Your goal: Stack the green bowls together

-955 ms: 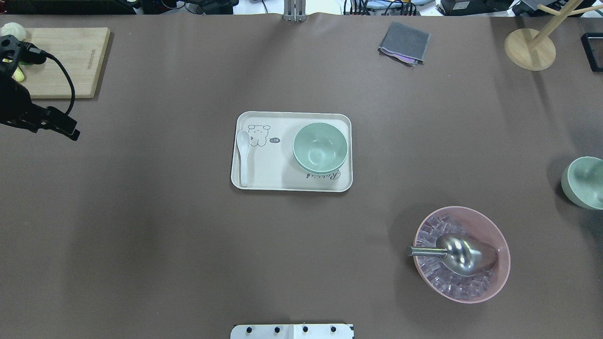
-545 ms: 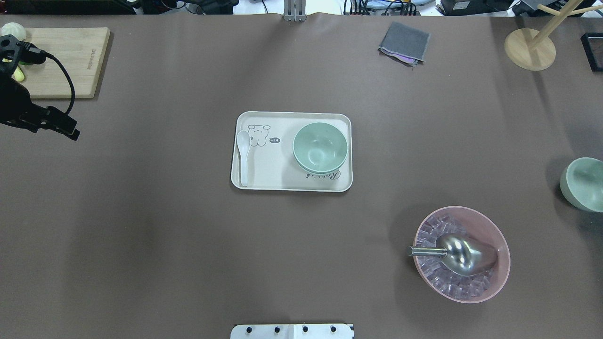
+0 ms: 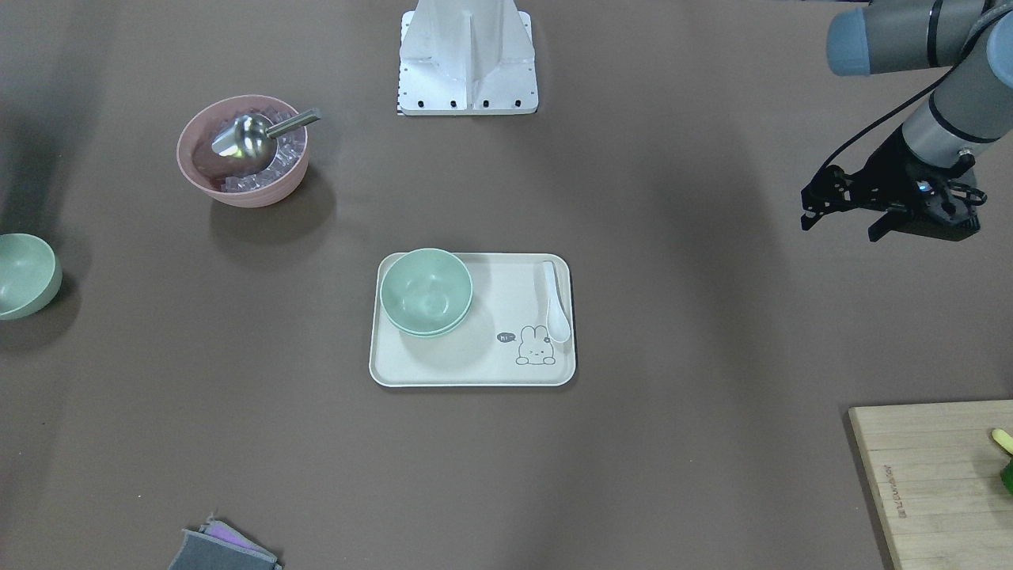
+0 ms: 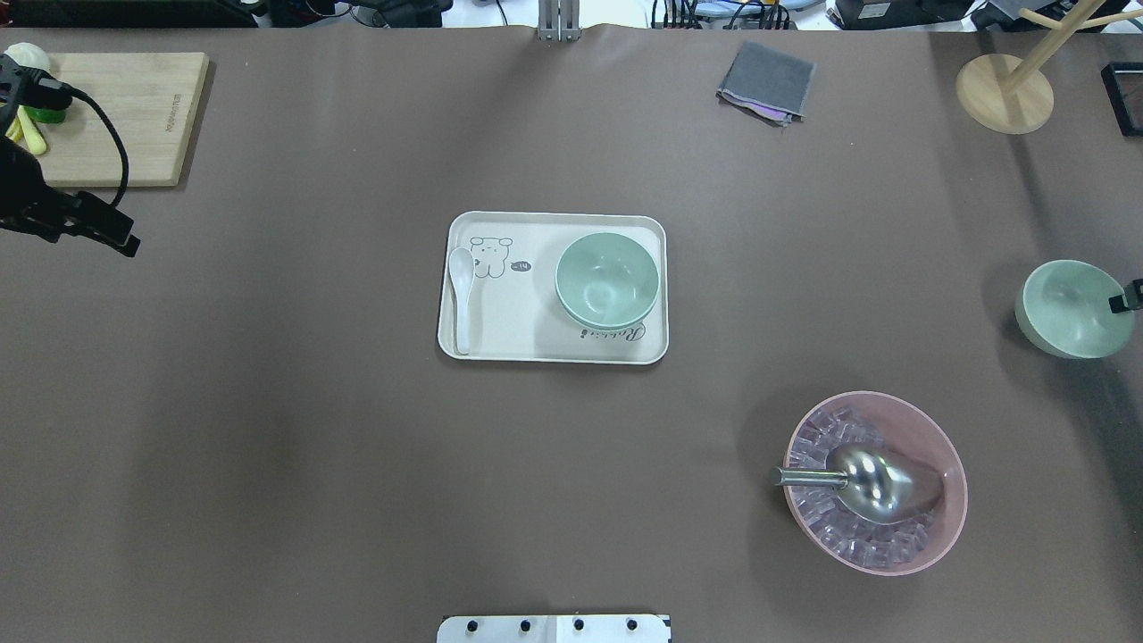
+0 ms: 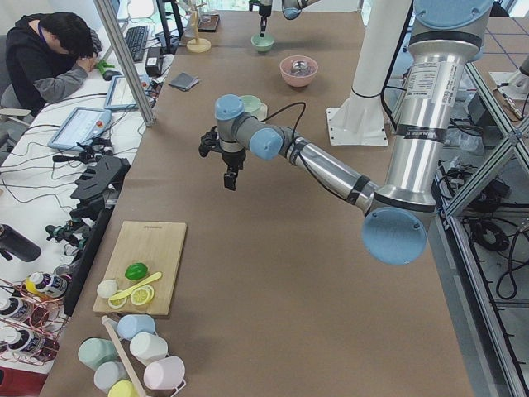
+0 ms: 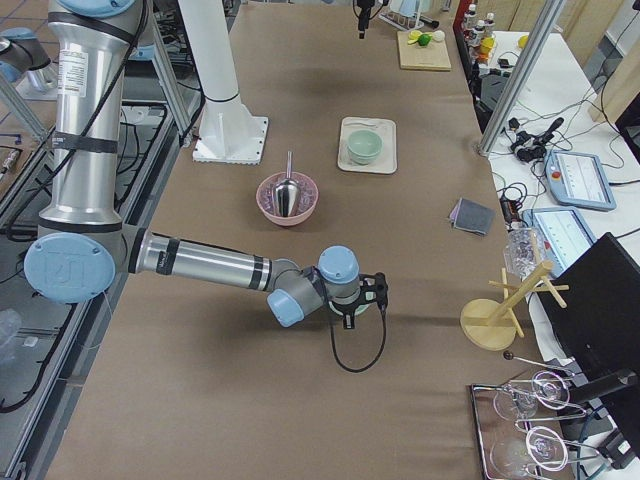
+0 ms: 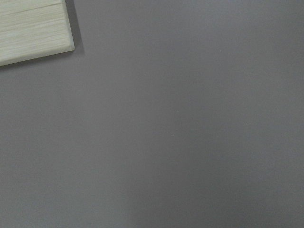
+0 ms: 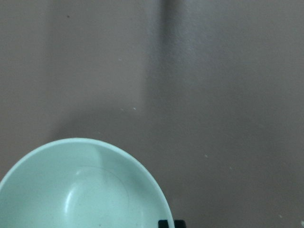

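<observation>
Two green bowls [image 4: 607, 279] sit nested together on the right part of a cream tray [image 4: 509, 332]; the front-facing view shows them [image 3: 426, 291] on the tray's [image 3: 443, 360] left. A third green bowl [image 4: 1074, 309] hangs tilted just above the table near its right edge, with my right gripper [image 4: 1123, 302] shut on its rim. The right wrist view shows this bowl [image 8: 80, 190] from above with a black fingertip [image 8: 171, 223] beside the rim. My left gripper [image 3: 839, 226] hovers open and holds nothing, far off at the table's left side [image 4: 107, 234].
A pink bowl [image 4: 875, 482] with ice cubes and a metal scoop stands between the held bowl and the tray. A white spoon [image 4: 461, 296] lies on the tray. A cutting board [image 4: 125, 116], grey cloth [image 4: 766, 82] and wooden rack base [image 4: 1004, 94] line the far edge.
The held green bowl has moved inward from the right edge and toward the far side of the table. The left arm has drawn back slightly to the left.
</observation>
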`<state>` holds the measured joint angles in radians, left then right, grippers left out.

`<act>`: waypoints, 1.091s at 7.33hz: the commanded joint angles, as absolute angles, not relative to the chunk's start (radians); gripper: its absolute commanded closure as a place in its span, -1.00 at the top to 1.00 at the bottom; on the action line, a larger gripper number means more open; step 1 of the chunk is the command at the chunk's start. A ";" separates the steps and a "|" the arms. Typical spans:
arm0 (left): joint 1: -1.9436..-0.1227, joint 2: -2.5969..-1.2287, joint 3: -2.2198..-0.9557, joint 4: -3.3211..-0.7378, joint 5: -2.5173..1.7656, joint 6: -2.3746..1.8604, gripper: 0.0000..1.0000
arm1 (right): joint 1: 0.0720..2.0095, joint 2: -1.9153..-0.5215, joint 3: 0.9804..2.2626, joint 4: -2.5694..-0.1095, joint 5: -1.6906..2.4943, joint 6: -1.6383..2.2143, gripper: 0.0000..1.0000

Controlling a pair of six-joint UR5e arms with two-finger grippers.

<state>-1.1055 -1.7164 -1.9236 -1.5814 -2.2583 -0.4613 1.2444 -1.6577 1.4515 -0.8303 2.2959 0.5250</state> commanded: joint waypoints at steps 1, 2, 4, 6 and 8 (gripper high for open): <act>-1.200 -1.692 -1.895 -1.563 -2.314 -0.289 0.97 | 1.246 -1.556 1.454 -0.928 2.324 0.555 -1.00; -1.256 -1.662 -1.872 -1.563 -2.322 -0.190 0.97 | 1.246 -1.519 1.462 -0.940 2.330 0.630 -1.00; -1.386 -1.628 -1.798 -1.560 -2.324 0.042 0.97 | 1.244 -1.438 1.511 -1.029 2.361 0.757 -1.00; -1.503 -1.592 -1.726 -1.549 -2.324 0.243 0.97 | 1.214 -1.372 1.628 -1.217 2.356 0.768 -1.00; -1.523 -1.585 -1.714 -1.548 -2.351 0.272 0.97 | 1.145 -1.289 1.731 -1.357 2.346 0.884 -1.00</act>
<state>-1.5070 -1.5903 -1.7271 -1.5489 -2.3342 0.2450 1.1892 -1.3393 1.6697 -1.2732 2.3515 0.8147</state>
